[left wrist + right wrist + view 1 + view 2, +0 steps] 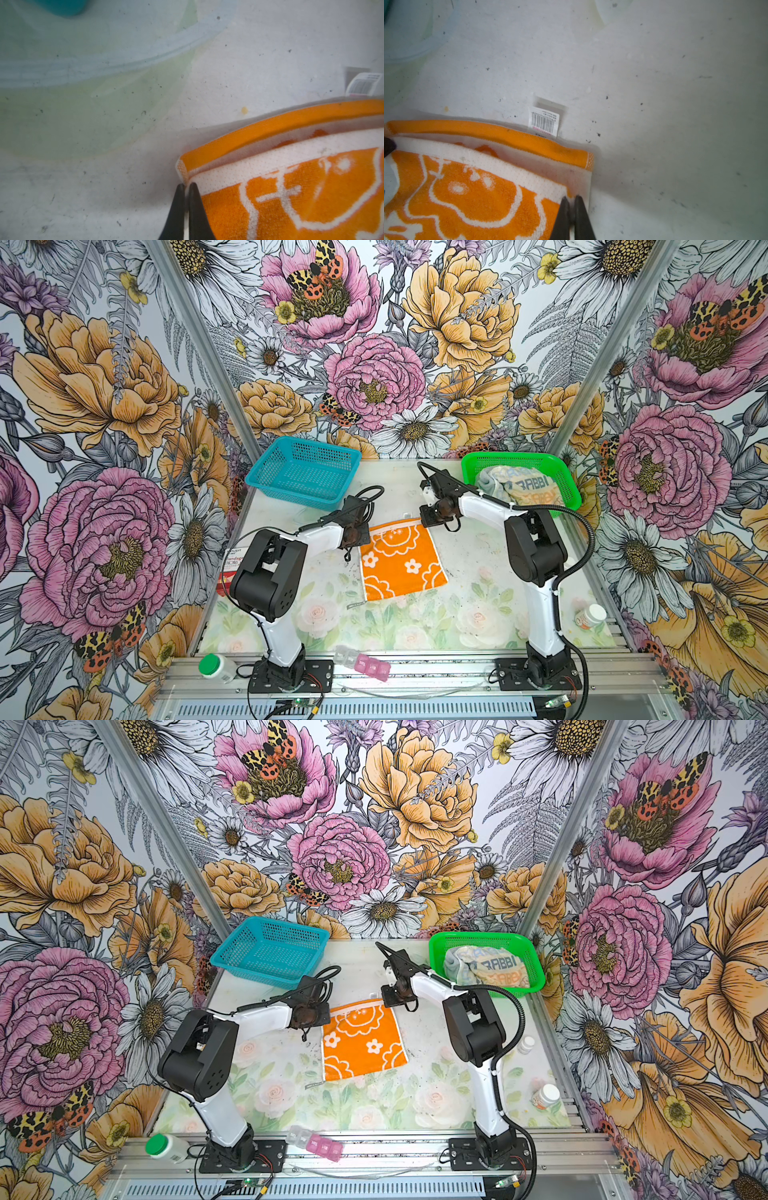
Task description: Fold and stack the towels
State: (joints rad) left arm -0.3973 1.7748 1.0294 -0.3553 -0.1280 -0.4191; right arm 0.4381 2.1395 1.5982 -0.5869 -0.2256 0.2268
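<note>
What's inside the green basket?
A crumpled striped towel with big letters lies in the green basket. Anything beneath it is covered, so I cannot tell.

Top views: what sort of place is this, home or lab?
Probably a lab test cell, not a home: two arms bolted to an aluminium rail, printed floral wall panels in metal framing, and staged props like the blue basket.

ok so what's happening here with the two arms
Both arms are working on the orange flowered towel, which lies flat in the middle of the table. The left fingers and the right fingers are each shut on a corner at its far edge. The striped RABBIT towel sits bunched in the green basket, not yet folded.
</note>
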